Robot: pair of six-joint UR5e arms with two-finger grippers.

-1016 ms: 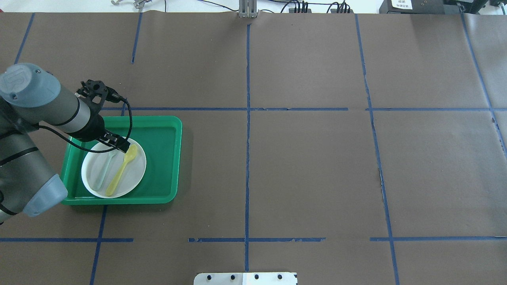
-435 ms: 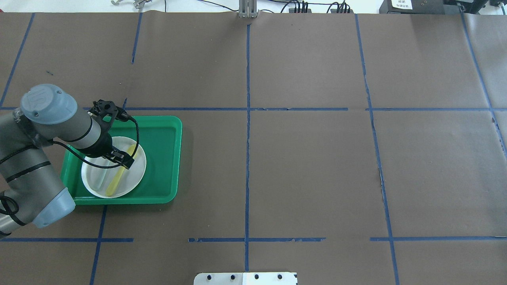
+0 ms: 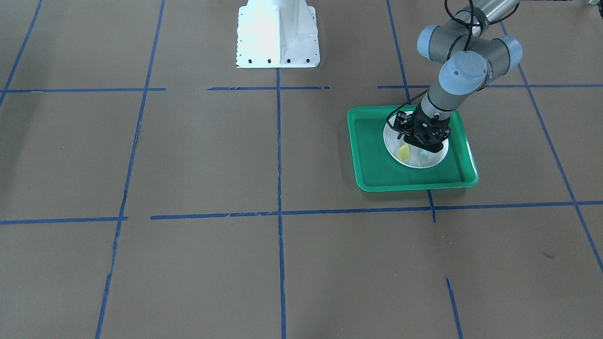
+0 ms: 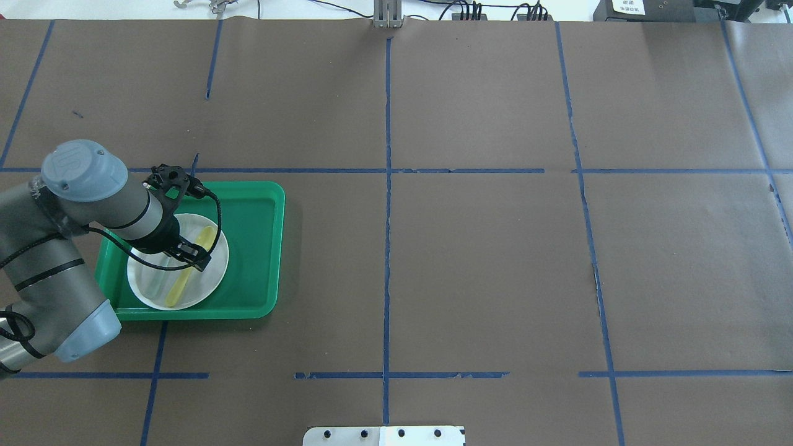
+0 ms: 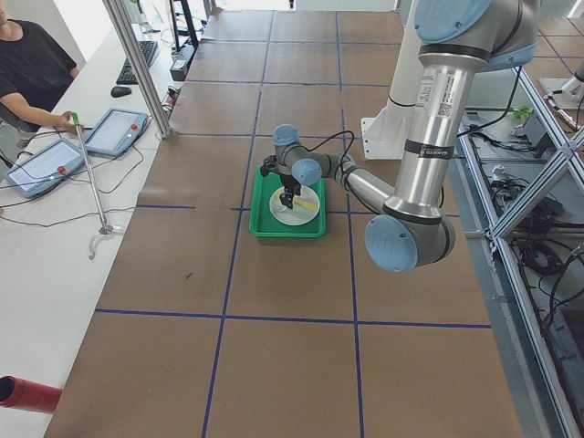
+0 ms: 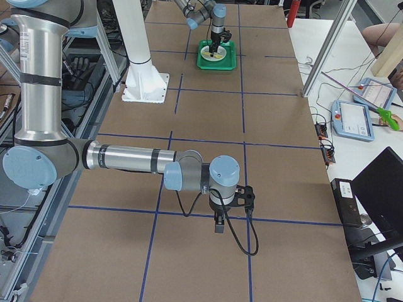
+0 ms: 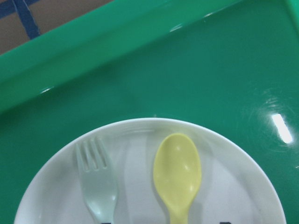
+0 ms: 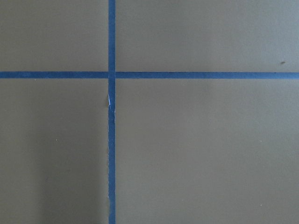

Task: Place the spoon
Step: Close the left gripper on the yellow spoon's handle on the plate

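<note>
centring the grasp on one handle is what this step calls for. the bench [image 4: 471, 260], papered brown with blue tape lines, carries a green tray [image 4: 254, 204] at its left side in the overhead view, and a white plate [image 4: 214, 266] sits in the tray's left half. the left tool [image 4: 193, 257] hangs low over the plate, above the handle of the yellow spoon [image 4: 178, 288]. in the wrist view two dark tips show wide apart at the bottom edge, so i judge it spread open with nothing in it. the spoon lies flat on the plate, bowl toward the far rim, and a pale grey-green fork [image 7: 97, 179] lies just beside it on the left, roughly parallel.

the step in hand looks like the pickup. one tip seems to sit over the fork's handle, so the tool should shift a little right before descending and straddle the spoon's slim handle alone. close gently, since thin smooth plastic may twist or skid on the plate. then lift straight up to clear the rim.

the right tool [image 6: 219, 225] hangs over bare bench well apart, seen only from the side, and i cannot tell whether it is open.
</note>
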